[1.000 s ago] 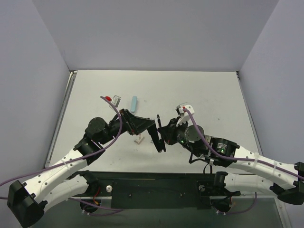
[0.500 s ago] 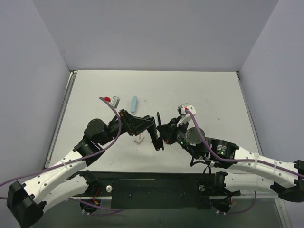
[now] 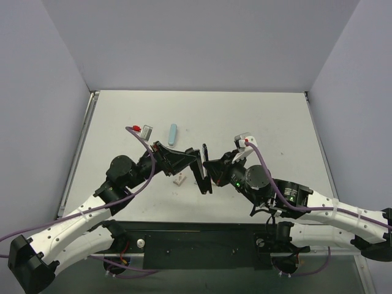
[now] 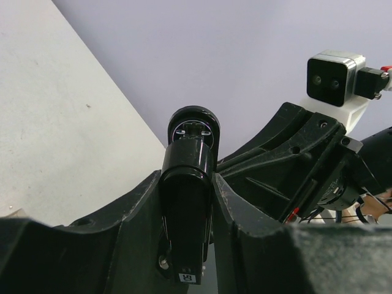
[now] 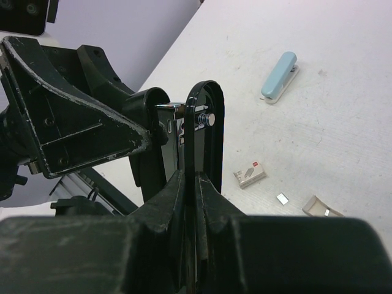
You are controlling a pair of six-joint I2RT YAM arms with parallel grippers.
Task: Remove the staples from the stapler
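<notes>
- A pale grey table [image 3: 257, 116] fills the overhead view, with plain walls on three sides.
- The left arm [image 3: 79, 214] and right arm [image 3: 318, 205], white with black wrists, reach in from the near edge. They meet near the middle of the table, toward the front.
- The left claw [image 4: 187, 184] is clamped on the thicker black half of the stapler [image 3: 202, 171], one finger pressed against each of its sides.
- The right claw [image 5: 195, 184] is closed tight on the thin black half of the same stapler, which stands upright between its fingers.
- The stapler is held in the air between the two claws, above the table. Its two halves are spread apart, and silvery metal and a small spring show between them in the right wrist view.
- A pale blue stapler [image 3: 173, 133] lies on the table beyond the claws, well apart from them.
- A small box [image 3: 179, 180] lies on the table just below the left claw.
- Two small flat scraps [image 5: 282, 198] lie near the box.
</notes>
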